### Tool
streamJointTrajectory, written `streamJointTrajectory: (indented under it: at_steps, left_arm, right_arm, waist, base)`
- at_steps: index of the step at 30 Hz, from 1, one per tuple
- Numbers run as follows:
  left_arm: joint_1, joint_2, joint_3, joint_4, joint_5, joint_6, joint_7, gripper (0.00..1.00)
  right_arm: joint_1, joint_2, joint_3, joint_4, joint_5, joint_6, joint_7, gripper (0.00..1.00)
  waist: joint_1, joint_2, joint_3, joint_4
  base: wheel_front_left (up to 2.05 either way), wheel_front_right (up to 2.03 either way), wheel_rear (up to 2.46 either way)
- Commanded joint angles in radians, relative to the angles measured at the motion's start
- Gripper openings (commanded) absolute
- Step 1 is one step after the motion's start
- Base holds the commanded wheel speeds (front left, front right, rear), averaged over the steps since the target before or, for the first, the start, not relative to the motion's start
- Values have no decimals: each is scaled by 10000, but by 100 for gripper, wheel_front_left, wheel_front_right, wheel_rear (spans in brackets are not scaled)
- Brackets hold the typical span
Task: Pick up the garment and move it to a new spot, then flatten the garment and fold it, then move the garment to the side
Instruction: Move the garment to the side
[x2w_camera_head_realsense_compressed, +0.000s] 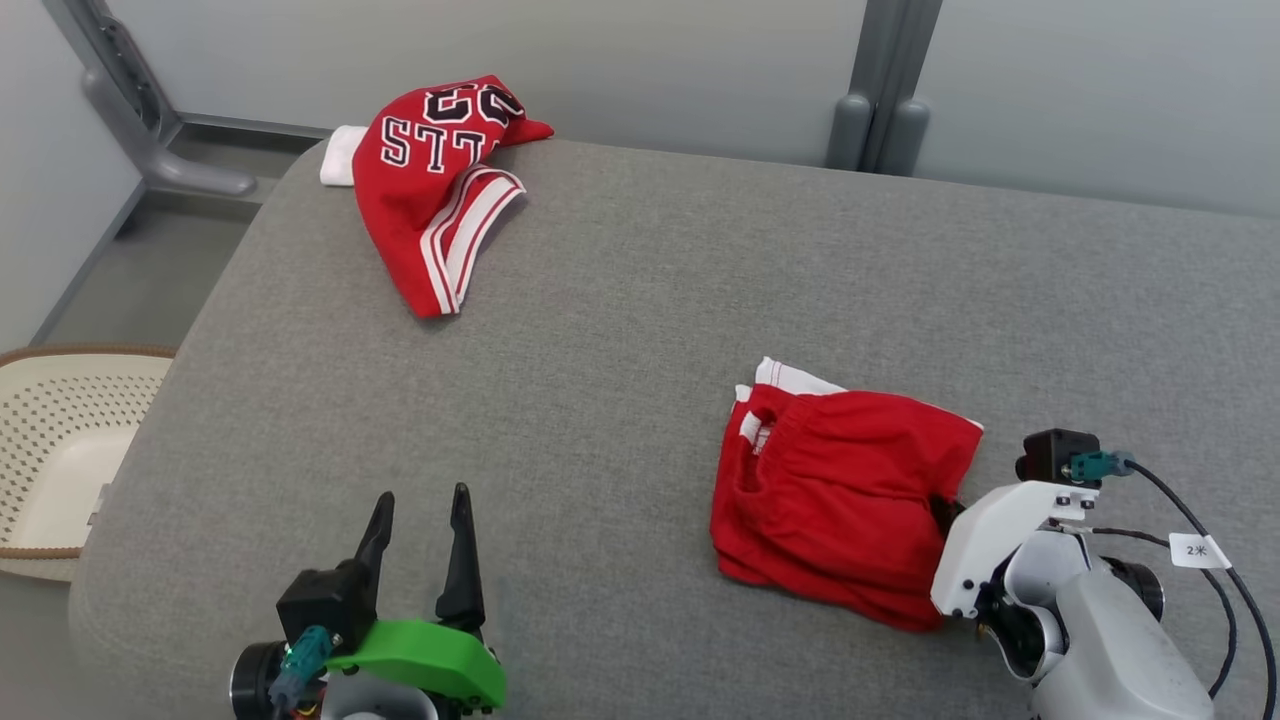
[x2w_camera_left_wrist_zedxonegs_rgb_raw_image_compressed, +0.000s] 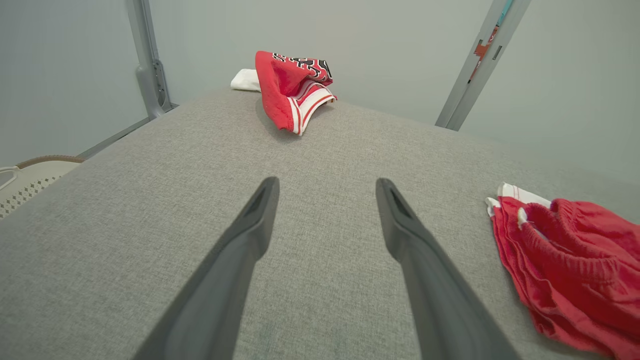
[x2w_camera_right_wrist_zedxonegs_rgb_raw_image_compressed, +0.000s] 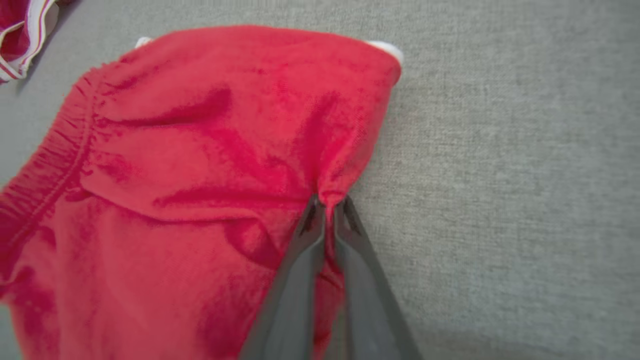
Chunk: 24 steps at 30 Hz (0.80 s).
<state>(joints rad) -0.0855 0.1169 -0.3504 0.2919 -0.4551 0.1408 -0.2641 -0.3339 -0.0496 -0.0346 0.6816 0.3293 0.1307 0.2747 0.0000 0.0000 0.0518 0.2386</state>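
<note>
Red shorts (x2w_camera_head_realsense_compressed: 840, 490), bunched, on grey fabric bench (x2w_camera_head_realsense_compressed: 640, 300) toward its near right edge | my right gripper (x2w_camera_right_wrist_zedxonegs_rgb_raw_image_compressed: 327, 202) pressed together, pinching a fold at their right side | my left gripper (x2w_camera_head_realsense_compressed: 420, 510) spread above bare fabric by the near left edge | red jersey (x2w_camera_head_realsense_compressed: 430, 190) crumpled at far left corner

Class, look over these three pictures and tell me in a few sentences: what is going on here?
The right gripper is pinched shut on the edge of the red shorts, which lie roughly folded on the grey padded table. The left gripper is open over bare table, holding nothing. A red jersey lies crumpled at the far left corner, apart from the shorts.
</note>
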Motion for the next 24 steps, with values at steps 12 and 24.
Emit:
streamJointTrajectory:
  at_steps: [12, 24]
  left_arm:
    - [-530, 151, -15, -577, 245, -38, 24, 100]
    - [-1654, 266, -677, -1118, 750, -254, 585, 100]
  right_arm:
    - [-1036, -1088, -65, -312, -758, -7, -980, 0]
    - [-2152, -2121, -20, -449, -1138, -7, -1159, 0]
  waist:
    - [0, 0, 952, -2313]
    - [0, 0, 2390, -4904]
  base:
    - [0, 0, 0]
    - [0, 0, 0]
